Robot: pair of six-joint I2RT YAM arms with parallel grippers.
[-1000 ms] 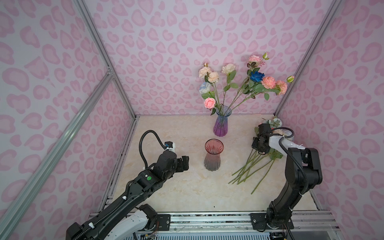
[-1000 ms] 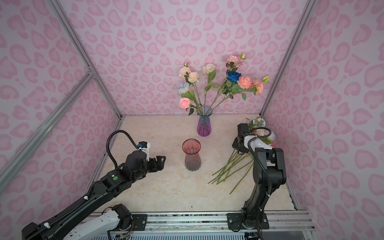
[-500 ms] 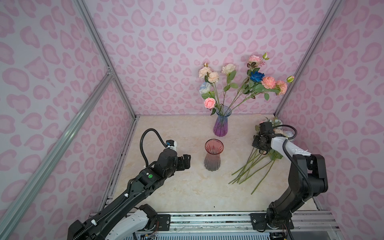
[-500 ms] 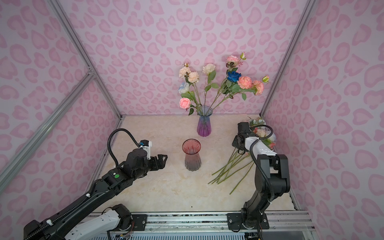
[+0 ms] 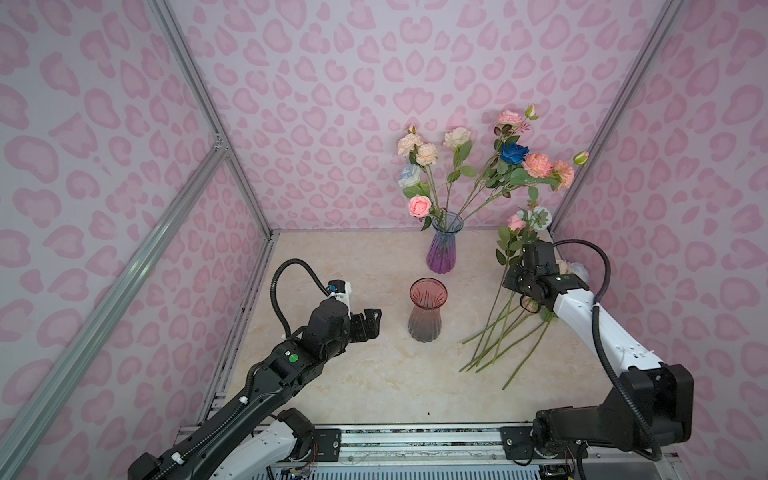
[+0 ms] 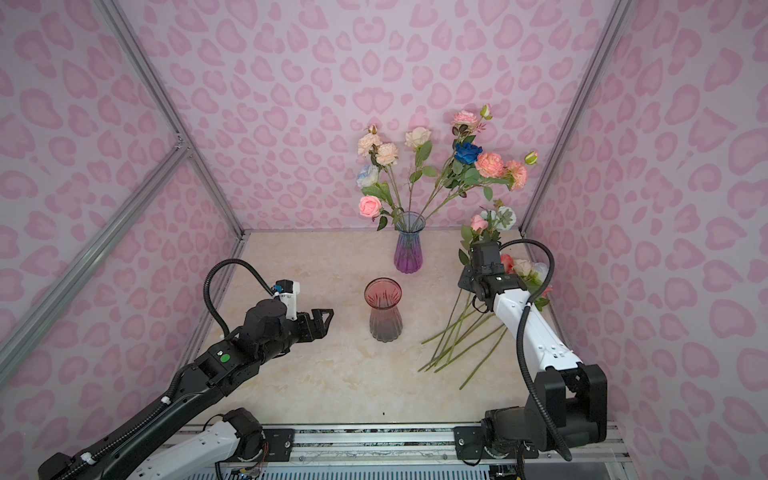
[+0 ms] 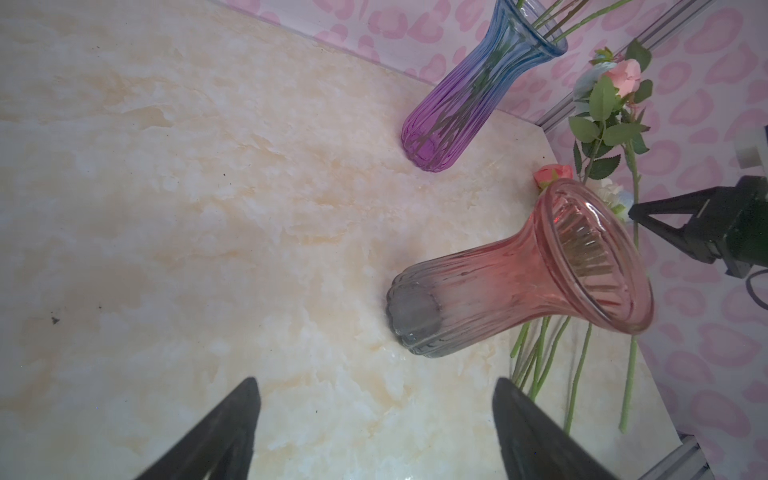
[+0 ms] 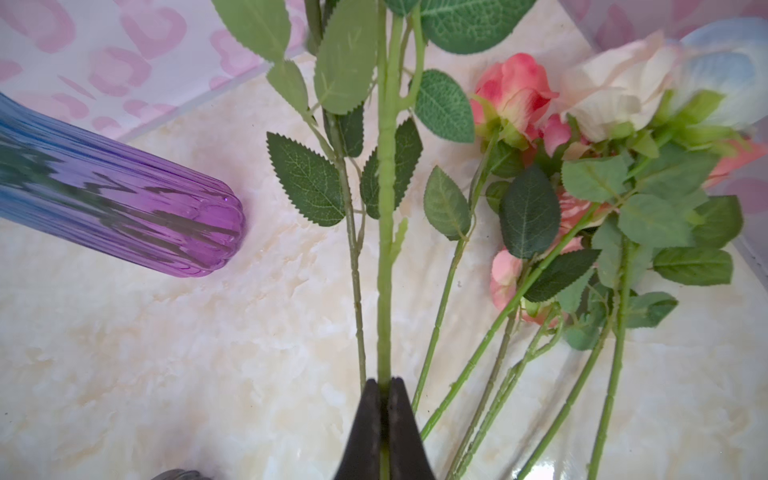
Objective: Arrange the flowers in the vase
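Right tool [image 8: 384, 386] is now gripping shut on one green stem [image 8: 385, 208], raising it clear of the flowers [image 5: 505, 332] lying beneath it on the surface [image 5: 374, 386], so a carry to the empty red vase [image 5: 427, 309] looks next. Left tool [image 7: 376, 380] is waiting wide open and empty across that vase. No writing is showing.

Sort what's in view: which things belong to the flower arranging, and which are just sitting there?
In the job:
held flower, gripped by the shut right tool
loose flowers
empty red vase
open left tool

Sitting by:
purple vase, already filled, seemingly done
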